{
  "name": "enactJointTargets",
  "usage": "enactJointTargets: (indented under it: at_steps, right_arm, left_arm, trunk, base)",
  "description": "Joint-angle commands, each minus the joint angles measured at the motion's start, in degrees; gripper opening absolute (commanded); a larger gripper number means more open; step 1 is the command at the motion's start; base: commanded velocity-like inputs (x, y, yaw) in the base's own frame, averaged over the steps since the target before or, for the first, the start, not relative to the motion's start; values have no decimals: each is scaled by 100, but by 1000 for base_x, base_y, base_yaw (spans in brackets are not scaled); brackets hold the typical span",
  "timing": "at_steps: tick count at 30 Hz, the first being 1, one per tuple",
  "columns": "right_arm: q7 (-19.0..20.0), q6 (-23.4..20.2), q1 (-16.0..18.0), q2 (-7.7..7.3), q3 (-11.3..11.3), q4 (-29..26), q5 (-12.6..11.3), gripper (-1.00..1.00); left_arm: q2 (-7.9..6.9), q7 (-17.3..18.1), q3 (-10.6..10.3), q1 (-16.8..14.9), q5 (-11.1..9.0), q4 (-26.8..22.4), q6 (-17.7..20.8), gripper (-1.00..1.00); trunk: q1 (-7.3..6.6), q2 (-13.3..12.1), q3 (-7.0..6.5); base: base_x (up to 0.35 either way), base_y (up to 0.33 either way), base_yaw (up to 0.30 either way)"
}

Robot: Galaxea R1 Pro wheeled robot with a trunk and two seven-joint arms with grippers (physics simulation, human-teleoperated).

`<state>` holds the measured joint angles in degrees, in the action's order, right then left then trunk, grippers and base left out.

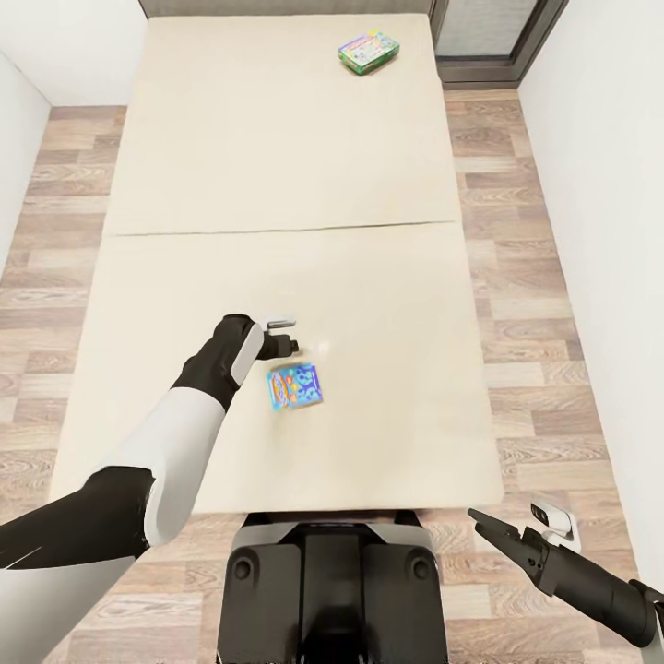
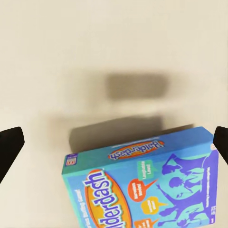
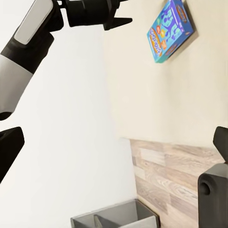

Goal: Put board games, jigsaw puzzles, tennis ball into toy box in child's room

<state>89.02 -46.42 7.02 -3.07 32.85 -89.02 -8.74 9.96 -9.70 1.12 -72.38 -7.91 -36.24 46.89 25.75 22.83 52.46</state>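
Left tool hovers near blue board game on bed.

The blue board game box reads "Balderdash" on lid and side.

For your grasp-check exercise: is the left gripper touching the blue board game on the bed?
Apart. In the left wrist view, the left fingertip stands wide of the blue board game, bare bed between.

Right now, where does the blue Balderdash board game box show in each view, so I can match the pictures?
Head view: Balderdash box lies on the bed, just below the left tool.
Left wrist view: lower half of the picture.
Right wrist view: top right, on the bed.
Shared landmark: the cream bed surface.
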Motion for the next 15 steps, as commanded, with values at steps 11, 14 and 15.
enactJointTargets:
  at_steps: [11, 14, 15]
  right_arm:
    - [12, -52, 1, -1, -5, -1, 0, 100]
    - [11, -52, 1, -1, -5, -1, -3, 100]
    - [11, -52, 1, -1, -5, -1, -1, 100]
  left_arm:
    - [4, -47, 11, -21, -61, -118, 24, 100]
    - [4, -49, 11, -29, -61, -140, 26, 100]
    - [4, -49, 11, -29, -61, -143, 27, 100]
  trunk:
    - [3, 9, 109]
    - [3, 9, 137]
    - [3, 9, 147]
  base:
    - [0, 0, 0]
    - [0, 0, 0]
    - [0, 0, 0]
